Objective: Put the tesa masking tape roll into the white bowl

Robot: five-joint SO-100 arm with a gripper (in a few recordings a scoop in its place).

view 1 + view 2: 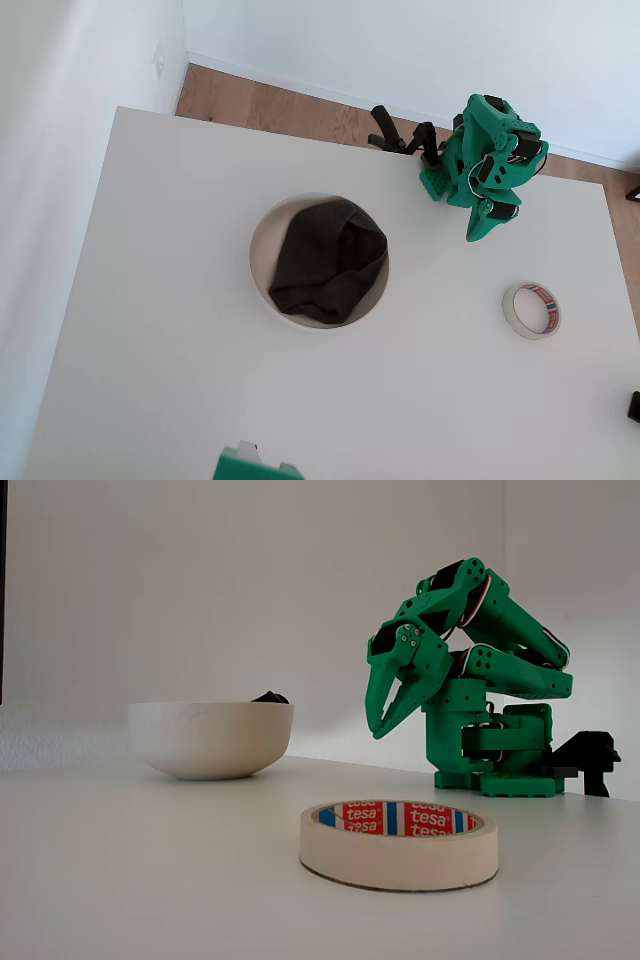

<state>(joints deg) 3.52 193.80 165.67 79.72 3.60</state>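
The tesa masking tape roll (531, 310) (398, 844) lies flat on the white table, its red-and-blue label showing inside the core. The white bowl (262, 288) (210, 738) stands near the table's middle with dark grey cloth (328, 260) in it. My green gripper (484, 226) (378, 725) hangs folded near the arm's base, pointing down above the table, its jaws nearly together with nothing between them. In the overhead view it sits up and left of the tape, right of the bowl.
The arm's green base (495, 755) is clamped at the table's far edge by a black clamp (395, 135) (590, 760). A green object (255, 466) pokes in at the overhead view's bottom edge. Open tabletop lies between tape and bowl.
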